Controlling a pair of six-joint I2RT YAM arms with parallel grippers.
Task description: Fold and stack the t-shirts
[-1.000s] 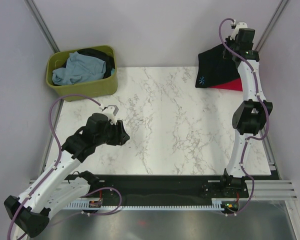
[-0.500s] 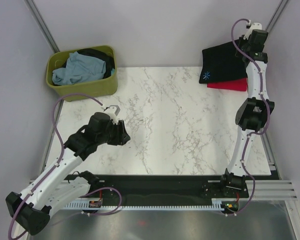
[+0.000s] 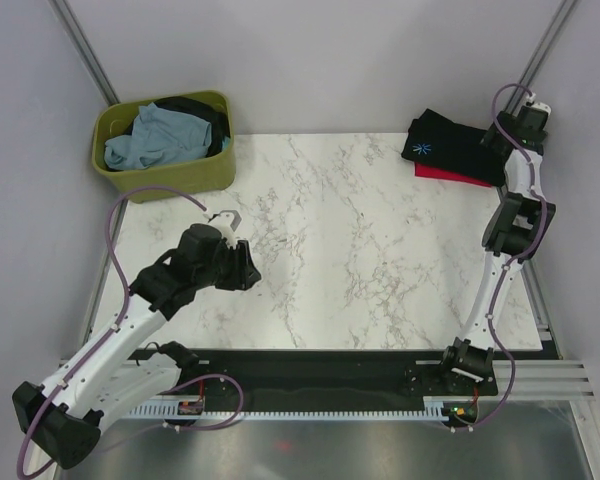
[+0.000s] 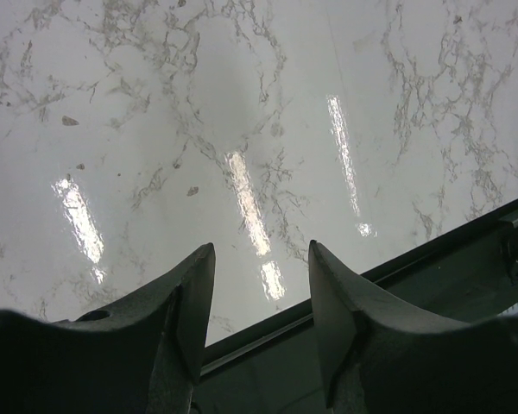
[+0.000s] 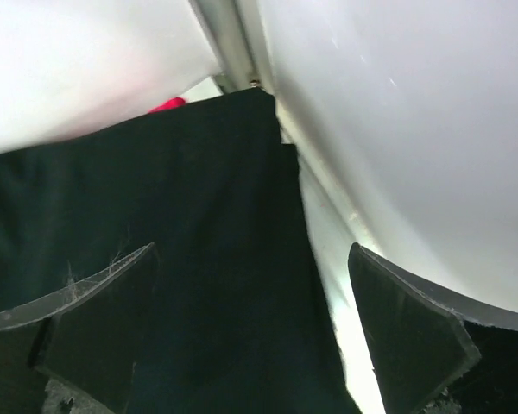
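Note:
A folded black t-shirt with a small blue starburst print lies on a folded red t-shirt at the table's far right corner. My right gripper hangs over the black shirt's right edge by the wall. In the right wrist view its jaws stand wide open over the black cloth, holding nothing, and a sliver of the red shirt shows beyond. My left gripper hovers open over bare marble at the near left, empty. A pale blue-grey shirt and a dark shirt lie bundled in the tub.
The olive-green tub stands at the far left corner, on the marble top. Grey walls close in on both sides, with a metal post right by the right gripper. A black rail runs along the table's near edge.
My right gripper has gone from shut to wide open, letting go of the black shirt. It swung right toward the wall, the black shirt shifting right with it. The left arm barely moved.

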